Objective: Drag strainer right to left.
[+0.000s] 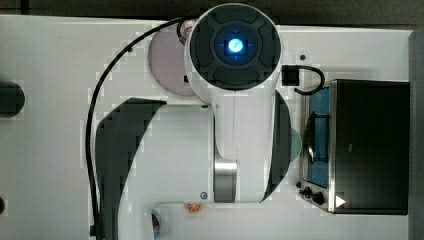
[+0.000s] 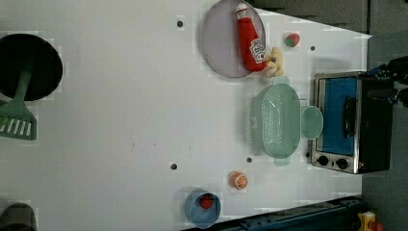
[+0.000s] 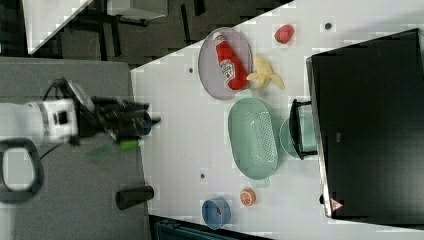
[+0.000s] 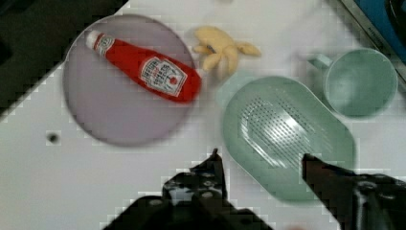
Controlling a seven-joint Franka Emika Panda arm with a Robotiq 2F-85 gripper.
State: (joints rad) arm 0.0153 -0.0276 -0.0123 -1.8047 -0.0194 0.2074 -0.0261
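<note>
The strainer (image 2: 276, 120), a pale mint-green oval basket with a grid of small holes, rests on the white table (image 2: 120, 96) beside a round green mug (image 2: 312, 122). It also appears in the right view (image 3: 252, 137) and in the wrist view (image 4: 287, 139). My gripper (image 4: 261, 157) hovers over the strainer's rim, open, its two dark fingers apart with nothing between them. In the right view the gripper (image 3: 152, 120) is well off to the right view's left of the strainer. In the top view my arm (image 1: 235, 100) hides the strainer.
A toaster oven (image 2: 349, 125) stands just past the mug. A grey plate (image 2: 226, 53) holds a ketchup bottle (image 2: 251, 41), with a banana (image 2: 274, 62) and a strawberry (image 2: 291, 40) nearby. An orange (image 2: 239, 180), a blue bowl (image 2: 202, 208) and a green spatula (image 2: 17, 118) also lie about.
</note>
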